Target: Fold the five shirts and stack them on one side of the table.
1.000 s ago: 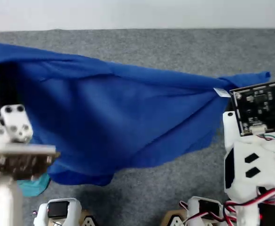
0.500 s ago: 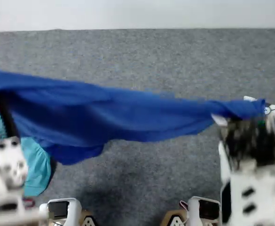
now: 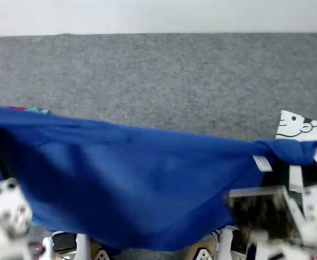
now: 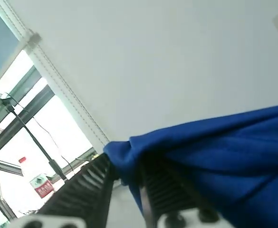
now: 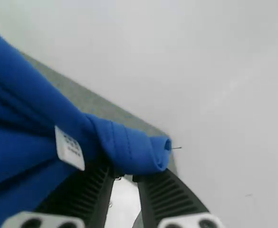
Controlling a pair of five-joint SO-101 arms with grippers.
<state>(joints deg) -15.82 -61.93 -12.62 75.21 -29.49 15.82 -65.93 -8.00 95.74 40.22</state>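
at 9 o'clock of the high view, a scrap of teal and red cloth (image 3: 31, 110) peeks over the top edge of the blue shirt (image 3: 147, 184). most of it is hidden, so whether it is folded, or one garment or several, cannot be told.

the left end effector (image 4: 127, 164) is closed on one bunched corner of the blue shirt, with cloth pinched between its ribbed fingers (image 4: 89, 183). from there the shirt stretches as one wide sheet from 9 o'clock to 3 o'clock across the lower half of the high view. its top edge is pulled fairly taut and its loose lower part sags toward 6 o'clock. it looks held up above the grey table (image 3: 174, 76) rather than laid on it, and no fold shows in it.

the right end effector (image 5: 123, 173) is clamped on the opposite corner, just beside the small white label (image 5: 70, 148) sewn into the seam. at 3 o'clock a white printed shirt (image 3: 299, 127) lies on the table, touching or just behind the blue one's gripped end. its state of folding cannot be judged from the part that shows.

as a judgement, the task is early or midway. the blue shirt is spread for handling but not yet laid flat, folded or stacked, and no finished pile of five can be made out.
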